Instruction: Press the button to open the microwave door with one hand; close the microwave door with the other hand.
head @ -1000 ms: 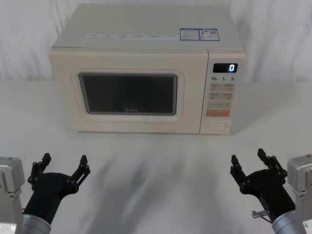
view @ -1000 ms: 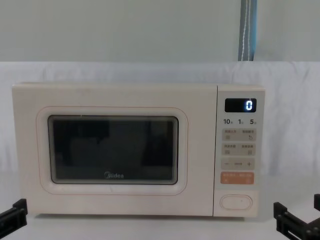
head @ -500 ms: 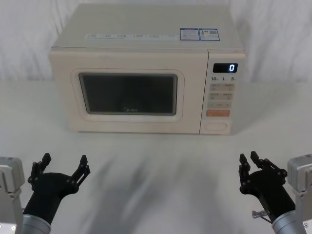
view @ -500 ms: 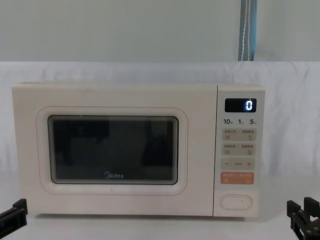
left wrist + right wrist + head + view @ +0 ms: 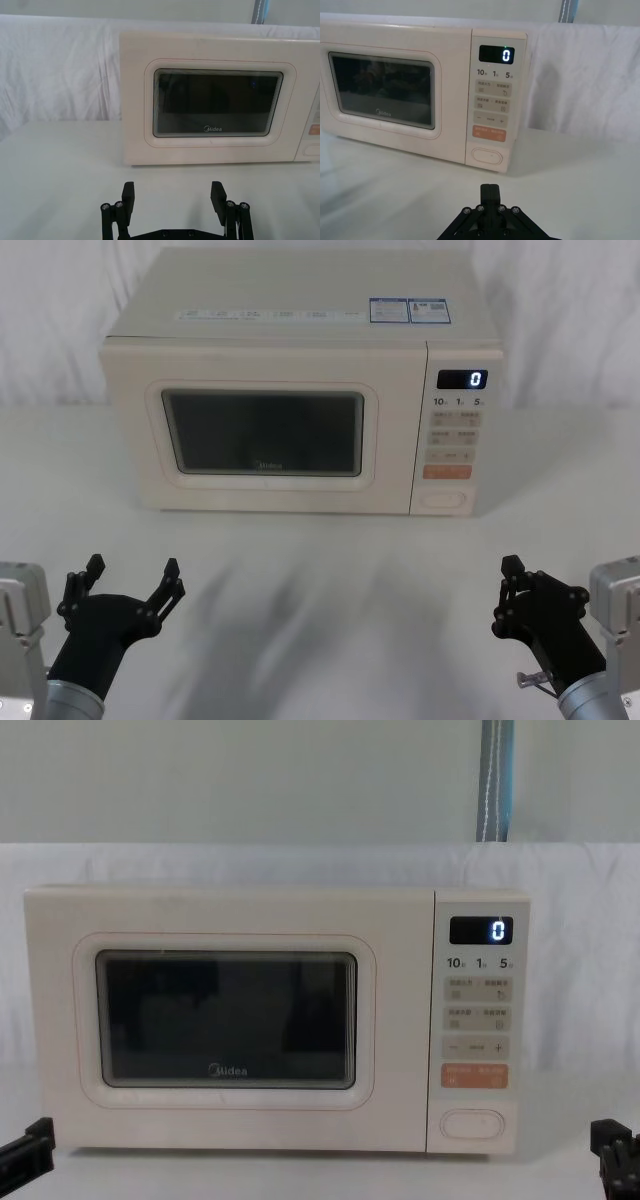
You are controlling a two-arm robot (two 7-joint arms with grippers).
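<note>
Before the shut microwave door (image 5: 262, 432) and button (image 5: 444, 499), left hand (image 5: 127, 580) spread wide, right hand (image 5: 514, 583) clenched, table (image 5: 330, 570) between.

We see a staged test or lab setup rather than a lived-in kitchen. A single cream microwave (image 5: 300, 390) stands alone on a table (image 5: 320, 580) with a plain white top, and white fabric (image 5: 60, 70) hangs creased behind it as a backdrop, hiding the room. Above the cloth in the chest view we find only a bare pale wall (image 5: 250, 780) and a thin blue-grey vertical strip (image 5: 497, 780). We see no counters, cupboards, dishes or food around the appliance. Its display (image 5: 496, 54) glows with a zero, and printed labels (image 5: 408, 310) sit on its top, so it looks powered and set out for trials.
</note>
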